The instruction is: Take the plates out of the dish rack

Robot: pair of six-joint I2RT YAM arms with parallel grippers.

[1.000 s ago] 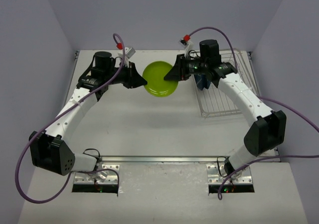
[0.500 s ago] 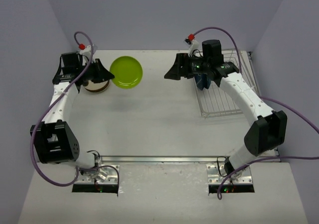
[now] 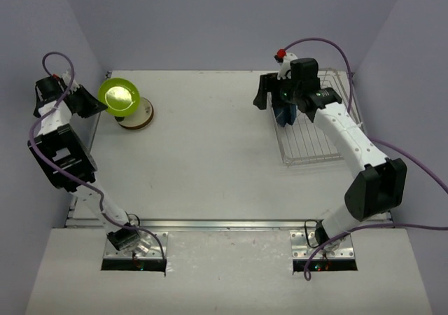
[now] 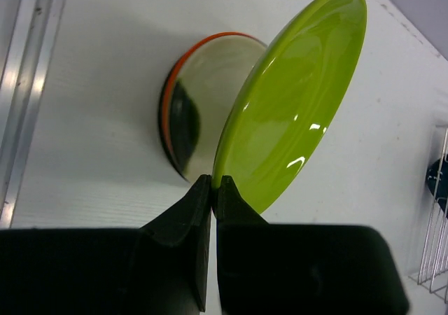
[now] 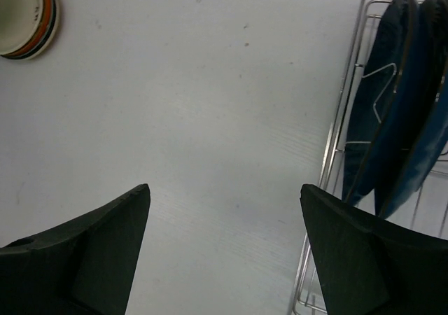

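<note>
Surface: flat white table (image 3: 210, 154), faint wood-grain texture in the wrist views. Metal strip (image 3: 224, 224) runs along the near edge; another runs along the table's left edge. Room: plain pale lilac walls (image 3: 231, 21) enclose the table on left, far and right sides.

L arm: left gripper (image 4: 213, 183) at far-left corner, fingers pinched together on the rim of the lime green plate (image 4: 294, 112). Plate is off the table, tilted on edge, just above a stack of plates (image 4: 192, 112) (orange and black rims, pale top) resting on the table at far left.

R arm: right gripper (image 5: 224, 189) at far right, just left of the dish rack (image 5: 336, 154). Fingers wide apart, nothing between them; bare table below.

Rack: silver wire, on the table at far right. Dark blue plates (image 5: 392, 119) stand upright on edge in its far-left part; exact no. cannot be told.
</note>
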